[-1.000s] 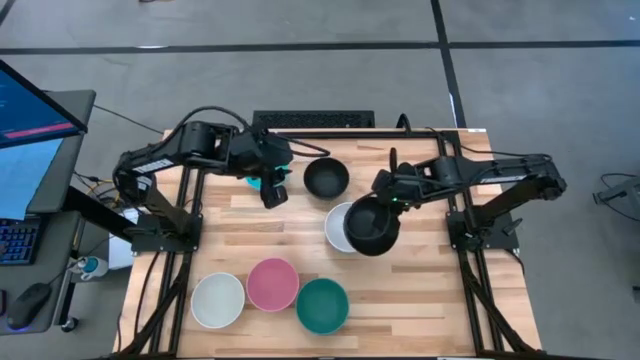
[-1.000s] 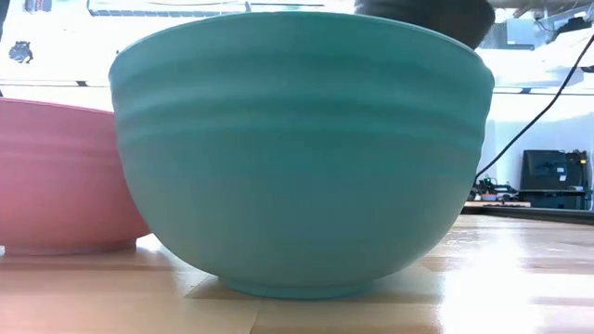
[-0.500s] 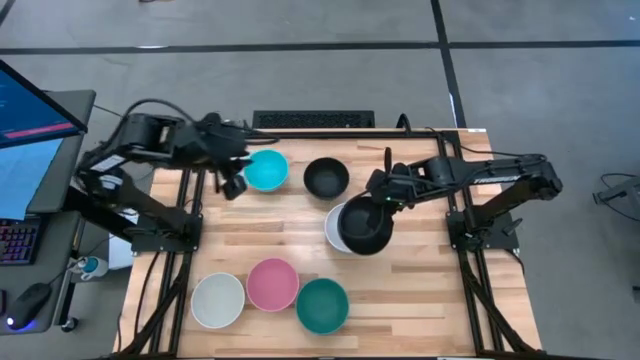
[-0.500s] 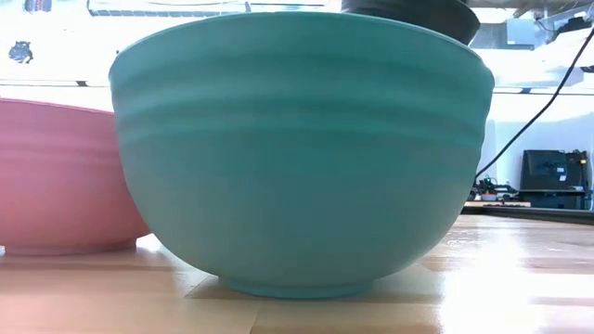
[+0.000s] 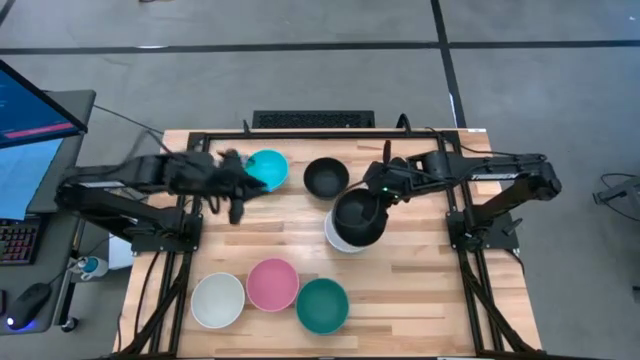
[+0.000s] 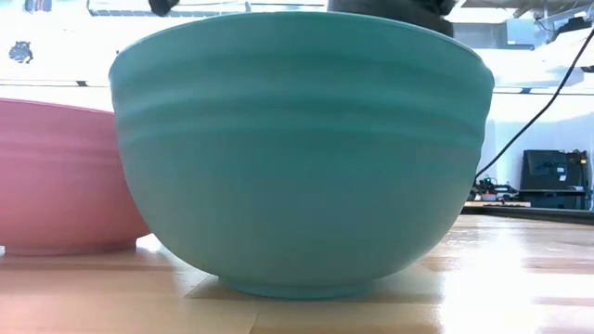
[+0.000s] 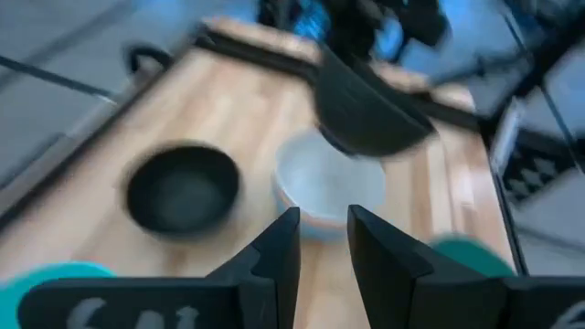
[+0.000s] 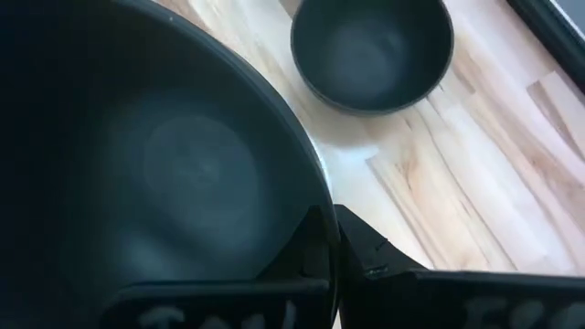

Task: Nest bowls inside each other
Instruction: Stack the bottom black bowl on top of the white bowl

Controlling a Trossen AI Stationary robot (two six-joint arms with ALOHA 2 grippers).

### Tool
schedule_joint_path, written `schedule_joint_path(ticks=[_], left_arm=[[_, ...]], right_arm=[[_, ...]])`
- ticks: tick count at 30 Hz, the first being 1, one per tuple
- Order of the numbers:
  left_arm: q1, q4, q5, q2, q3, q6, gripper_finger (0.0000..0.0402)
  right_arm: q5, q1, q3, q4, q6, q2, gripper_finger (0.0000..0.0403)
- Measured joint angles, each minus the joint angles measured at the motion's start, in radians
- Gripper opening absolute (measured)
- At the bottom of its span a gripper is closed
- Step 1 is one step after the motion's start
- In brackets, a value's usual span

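Two black bowls, two white bowls, one cyan bowl, one pink bowl, one teal bowl, two robot arms

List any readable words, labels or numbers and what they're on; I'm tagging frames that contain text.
No text can be read.
Left gripper: pale marks on its body in the left wrist view, too blurred to read.
Right gripper: pale marks in the right wrist view, blurred and cut off.
Monitor: screen content too small.
Bowls: no print.

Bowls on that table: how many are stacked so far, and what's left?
None clearly nested yet. The right gripper holds a black bowl by its rim over a white bowl. The cyan, second black, other white, pink and teal bowls sit apart.
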Motion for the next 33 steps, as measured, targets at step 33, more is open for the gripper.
schedule_joint_path(ticks=[33], left_arm=[[0.066,0.247,0.038,0.005,-0.12,0.084,0.0084]], right_arm=[[-0.185,-0.069,-0.001,-0.002,-0.037,0.207,0.0133]])
